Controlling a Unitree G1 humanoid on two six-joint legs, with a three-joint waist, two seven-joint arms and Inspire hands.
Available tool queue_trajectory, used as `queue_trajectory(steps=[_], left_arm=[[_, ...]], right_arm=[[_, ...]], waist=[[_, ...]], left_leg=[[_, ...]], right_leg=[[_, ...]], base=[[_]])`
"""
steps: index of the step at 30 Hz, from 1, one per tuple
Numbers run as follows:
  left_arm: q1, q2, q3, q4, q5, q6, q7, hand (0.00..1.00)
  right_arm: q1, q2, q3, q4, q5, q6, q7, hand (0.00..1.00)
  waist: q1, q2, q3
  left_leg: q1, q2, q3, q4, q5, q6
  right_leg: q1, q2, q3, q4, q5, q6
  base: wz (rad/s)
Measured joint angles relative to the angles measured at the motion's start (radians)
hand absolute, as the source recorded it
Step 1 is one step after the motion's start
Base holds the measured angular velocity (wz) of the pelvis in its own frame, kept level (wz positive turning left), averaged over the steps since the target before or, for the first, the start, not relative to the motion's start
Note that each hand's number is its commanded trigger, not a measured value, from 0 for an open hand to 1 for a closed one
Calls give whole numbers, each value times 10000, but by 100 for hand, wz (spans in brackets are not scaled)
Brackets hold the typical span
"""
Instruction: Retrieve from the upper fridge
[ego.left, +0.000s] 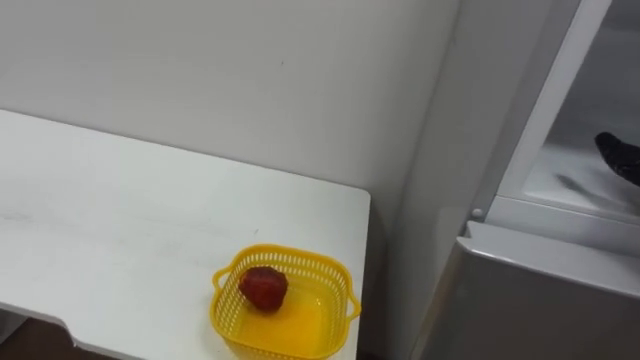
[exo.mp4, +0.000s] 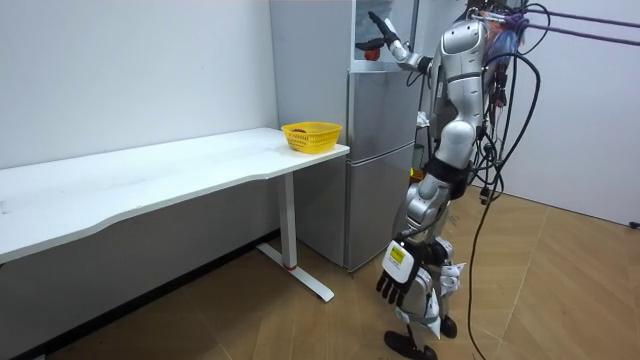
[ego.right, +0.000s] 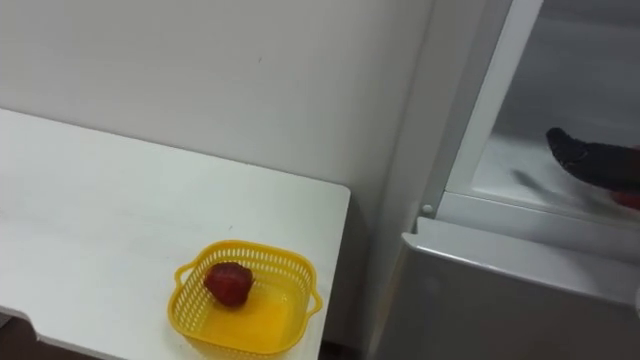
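Now, r. robot hand inside fridge

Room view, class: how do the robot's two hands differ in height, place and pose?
The right hand is raised on an outstretched arm, while the left hand hangs low beside the leg. The right hand is inside the open upper fridge, close to a red thing. The left hand is away from the fridge, relaxed and empty. Both hands are dark.

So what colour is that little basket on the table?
The basket is yellow, clearest in the left eye view.
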Motion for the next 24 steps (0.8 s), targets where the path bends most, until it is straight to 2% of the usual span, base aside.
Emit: queue_trajectory(steps=[4, 6, 12, 17, 19, 24], left_arm=[[25, -1, -2, -107, -1, 15, 10, 0], [24, -1, 3, -165, -7, 18, 16, 0], [27, 2, 15, -180, 2, 99, 13, 0], [105, 2, 117, -223, 2, 230, 20, 0], [133, 1, 118, -222, 10, 362, 20, 0], [225, -1, 141, -222, 84, 376, -75, 0]], right_arm=[[-56, -5, 321, 474, 83, 114, 390, 0], [-165, -5, 400, 799, 110, 116, 541, 0], [-254, -22, 437, 902, 646, 264, 1247, 0], [-255, -29, 437, 897, 1293, 390, 1856, 0], [-254, -42, 436, 945, 1415, 548, 2122, 0], [-253, -154, 431, 1005, 1611, 552, 2571, 0]], waist=[[-1, -74, -54], [-8, -72, -55], [-66, 52, -110], [-90, 134, -83], [-89, 149, -77], [-84, 160, -78]], left_leg=[[-3, -1, 9, 13, 0, 0], [-14, -5, -8, 33, 0, 0], [-33, -10, -54, 97, 0, 0], [46, -11, -70, 108, 0, 0], [52, -11, -69, 129, 0, 0], [81, -7, -57, 129, 1, -1]], right_leg=[[6, 4, -22, -13, 0, 0], [14, 3, -35, -14, 1, -1], [48, -4, -125, -19, 1, -2], [146, -5, -145, -21, 1, -2], [162, -3, -141, -21, 1, -2], [188, -6, -152, -24, 1, -2]], base=[[0], [2], [3], [0], [0], [0]])
